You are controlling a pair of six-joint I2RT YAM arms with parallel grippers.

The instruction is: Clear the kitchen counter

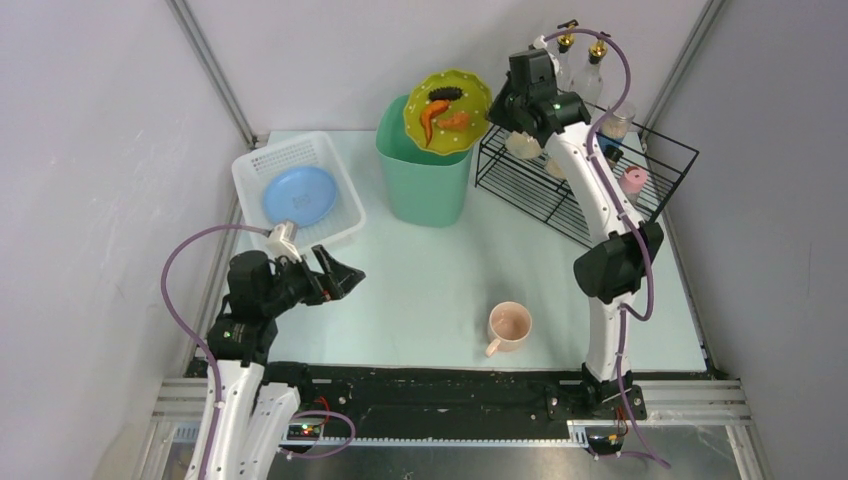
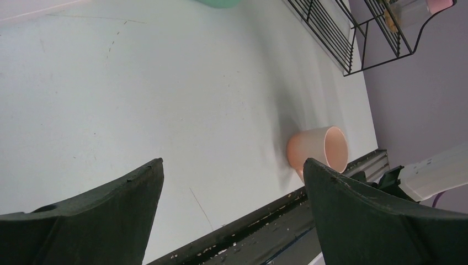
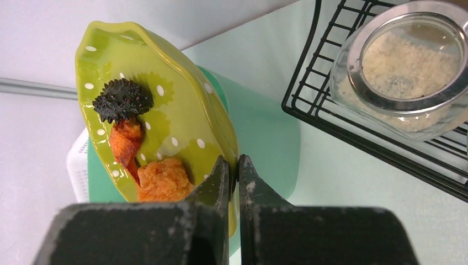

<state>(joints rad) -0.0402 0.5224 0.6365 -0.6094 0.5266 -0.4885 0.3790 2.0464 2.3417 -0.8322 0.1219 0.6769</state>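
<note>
The pale kitchen counter (image 1: 430, 290) bore a white basket (image 1: 272, 156), a green bin (image 1: 420, 190), a black wire rack (image 1: 520, 186) and, near its front, a pink mug (image 1: 509, 325).

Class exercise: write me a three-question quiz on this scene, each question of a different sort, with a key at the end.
1. True or false: the right gripper is shut on the green plate, which tilts over the bin.
2. Where does the blue plate lie? A in the basket; B in the bin; C on the green plate.
3. Fill in: standing alone on the counter near its front edge is a pink ____.

Key: 1 true; 2 A; 3 mug.
</note>
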